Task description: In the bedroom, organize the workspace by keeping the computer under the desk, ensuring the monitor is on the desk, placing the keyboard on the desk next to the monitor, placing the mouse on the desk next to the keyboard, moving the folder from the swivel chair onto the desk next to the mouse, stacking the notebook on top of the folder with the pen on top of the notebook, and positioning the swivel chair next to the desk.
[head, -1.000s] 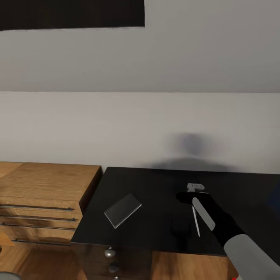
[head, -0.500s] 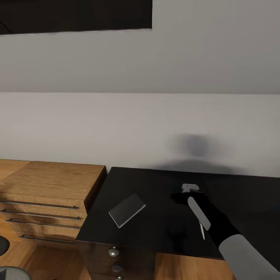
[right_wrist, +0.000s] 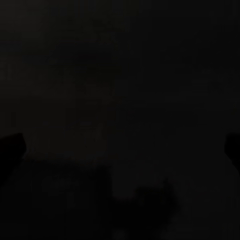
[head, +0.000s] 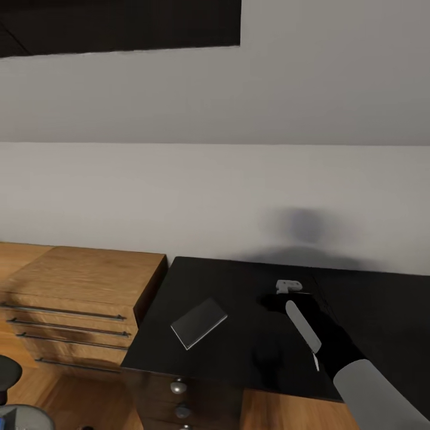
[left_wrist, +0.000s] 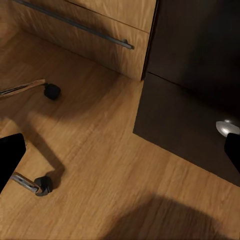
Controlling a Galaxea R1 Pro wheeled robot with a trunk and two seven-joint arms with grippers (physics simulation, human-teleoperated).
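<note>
The black desk (head: 239,358) fills the lower middle of the head view. On its left part lies the thin dark grey notebook (head: 199,323). My right arm reaches over the desk, and my right gripper (head: 276,303) hovers to the right of the notebook, black against the black top. In the right wrist view its fingertips (right_wrist: 11,149) stand far apart over dark desk surface, open and empty. A short white tip of the pen (head: 316,361) pokes out from under my right forearm. My left gripper (left_wrist: 120,155) hangs open above the floor, beside the swivel chair's chrome legs and casters (left_wrist: 44,184).
A light wooden chest (head: 77,292) with bar handles (left_wrist: 75,24) stands against the desk's left end. Round drawer knobs (head: 177,387) line the desk front. Behind the desk rises a white wall with a dark panel (head: 119,24) up high. Wooden floor (left_wrist: 110,165) lies below.
The camera has panned slightly, shifting the scene right. My right arm has moved left over the desk and now covers most of the pen. The notebook has stayed put.
</note>
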